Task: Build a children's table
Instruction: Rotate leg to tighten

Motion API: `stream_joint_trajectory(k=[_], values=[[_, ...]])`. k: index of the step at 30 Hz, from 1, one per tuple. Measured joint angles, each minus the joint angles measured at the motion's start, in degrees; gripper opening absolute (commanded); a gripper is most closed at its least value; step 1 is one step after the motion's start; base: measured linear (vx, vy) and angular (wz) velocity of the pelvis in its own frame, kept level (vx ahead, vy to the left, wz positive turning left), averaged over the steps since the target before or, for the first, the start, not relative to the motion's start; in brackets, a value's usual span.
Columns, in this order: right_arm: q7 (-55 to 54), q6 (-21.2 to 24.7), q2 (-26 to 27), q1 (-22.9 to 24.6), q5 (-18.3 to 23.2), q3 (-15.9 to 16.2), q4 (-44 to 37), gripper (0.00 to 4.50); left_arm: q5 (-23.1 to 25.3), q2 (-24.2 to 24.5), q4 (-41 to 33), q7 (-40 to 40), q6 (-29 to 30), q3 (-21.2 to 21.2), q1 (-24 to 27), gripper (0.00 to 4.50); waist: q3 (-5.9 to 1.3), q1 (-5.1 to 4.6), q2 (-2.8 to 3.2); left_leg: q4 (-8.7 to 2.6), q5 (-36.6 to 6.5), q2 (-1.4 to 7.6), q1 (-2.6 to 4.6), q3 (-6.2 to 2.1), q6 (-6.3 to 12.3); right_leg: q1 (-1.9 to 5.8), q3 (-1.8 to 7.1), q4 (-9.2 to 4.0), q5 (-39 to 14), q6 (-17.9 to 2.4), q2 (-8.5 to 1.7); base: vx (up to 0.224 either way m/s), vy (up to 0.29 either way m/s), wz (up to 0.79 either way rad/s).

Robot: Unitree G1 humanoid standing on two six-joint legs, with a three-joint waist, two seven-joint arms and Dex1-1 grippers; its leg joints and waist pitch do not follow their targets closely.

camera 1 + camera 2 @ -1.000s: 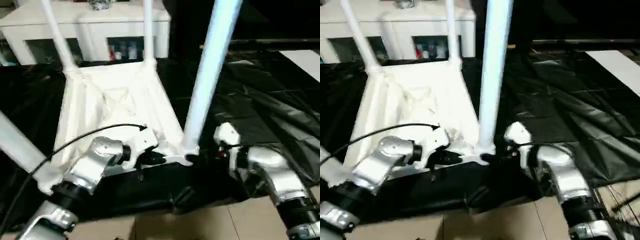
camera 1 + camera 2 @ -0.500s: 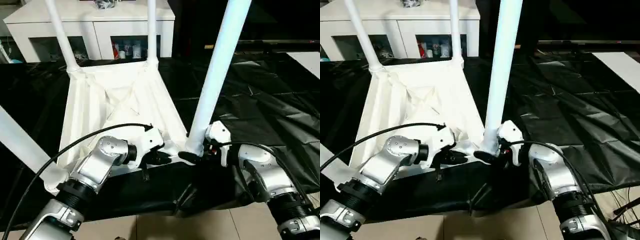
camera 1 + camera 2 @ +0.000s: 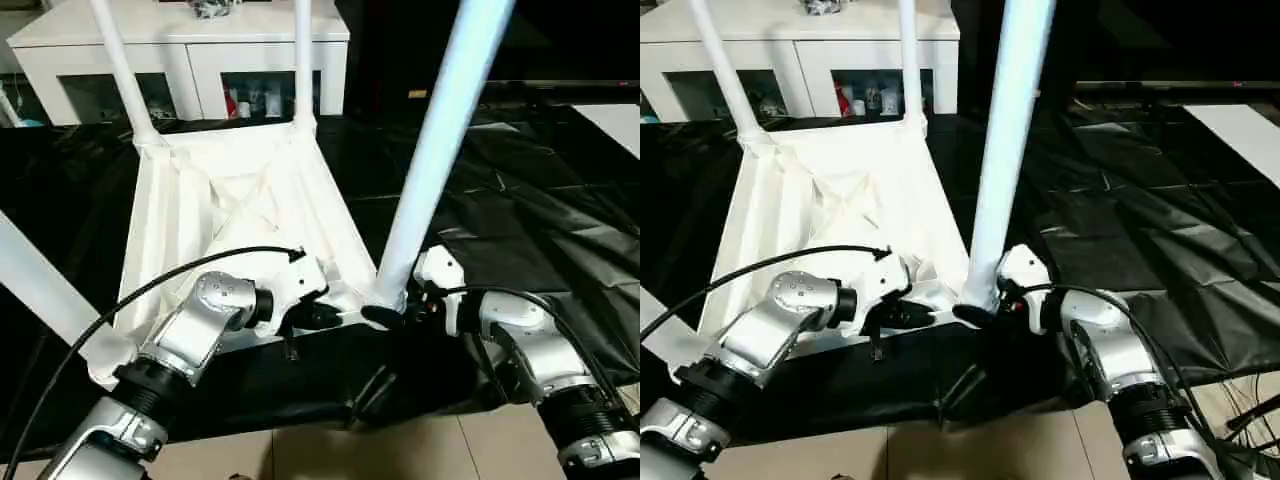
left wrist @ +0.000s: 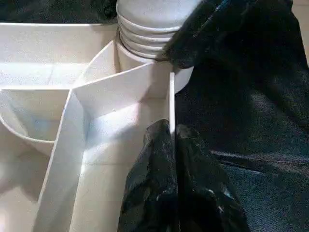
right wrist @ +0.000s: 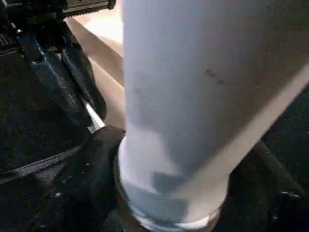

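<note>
A black plastic sheet [image 3: 520,200] is seen spread over a raised table top, with the children's table [image 3: 240,210] lying upside down on it, ribbed underside facing up. A white cabinet [image 3: 190,50] with glass doors stands beyond the table, well apart from both grippers. Bare tiled floor [image 3: 330,450] is visible at the near edge of the sheet, below the forearms.

Four legs are observed rising from the corner sockets. The near-right leg [image 3: 440,140] stands directly at the right gripper [image 3: 385,318]; its base is seated in the socket, with threaded rings visible above the socket rim in the left wrist view. The near-left leg [image 3: 40,290] lies well to the outer side of the left gripper [image 3: 318,318]. The two far legs [image 3: 120,70] are seated at the corners beyond both grippers.

The left gripper is closed on the table's near edge wall [image 4: 170,104], just beside the near-right socket; the thin white rim is pinched between its fingers [image 4: 154,159].

The right gripper's jaws are set around the base of the near-right leg, one black finger [image 5: 91,179] lying against the leg just above the socket. Whether the leg is clamped or merely bracketed cannot be told.
</note>
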Motion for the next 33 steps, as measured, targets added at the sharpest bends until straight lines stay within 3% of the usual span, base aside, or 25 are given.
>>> stream_joint_trajectory(k=[6, 17, 24, 33], values=[[0.01, -0.02, 0.05, -0.01, 0.16, 0.0, 0.14, 2.74, -0.02, 0.1, 0.07, -0.06, -0.09, -0.03, -0.03, 0.0, 0.0, -0.04, 0.0, 0.0, 0.0, 0.0, 0.0, 0.0, 0.0, 0.0, -0.01, 0.0, 0.0, 0.0, 0.0, 0.0, 0.0, 0.0], [-1.7, -1.11, 1.81, -0.4, 0.24, -0.4, 1.93, 2.72, -0.11, 0.85, -0.04, -0.16, -0.16, 0.02, 0.02, 0.0, 0.0, -0.35, 0.0, -0.02, 0.0, 0.01, 0.04, -0.01, 0.0, 0.0, -0.01, 0.0, -0.01, 0.02, 0.02, 0.0, 0.0, 0.0], [-16.15, -0.42, 9.61, -2.82, -0.64, -2.28, 7.02, 2.72, 0.54, -2.24, 3.46, 6.26, 1.27, 2.79, -1.08, 0.0, 0.07, -2.16, -0.13, -0.02, 0.0, 0.01, 0.29, -0.11, -0.01, -0.05, -0.12, -0.15, -0.05, 0.08, 0.03, 0.0, 0.0, 0.0], [-44.37, 2.4, 18.93, -11.1, -6.55, -5.14, 17.57, 2.71, 1.08, -12.74, 15.81, 22.56, 3.95, 7.3, -8.04, 0.0, -0.02, -2.78, 0.39, -0.32, -0.01, -0.31, 0.34, -0.47, 0.0, 0.24, -0.73, -2.07, -0.05, 0.09, -0.21, 0.0, 0.0, 0.0]])
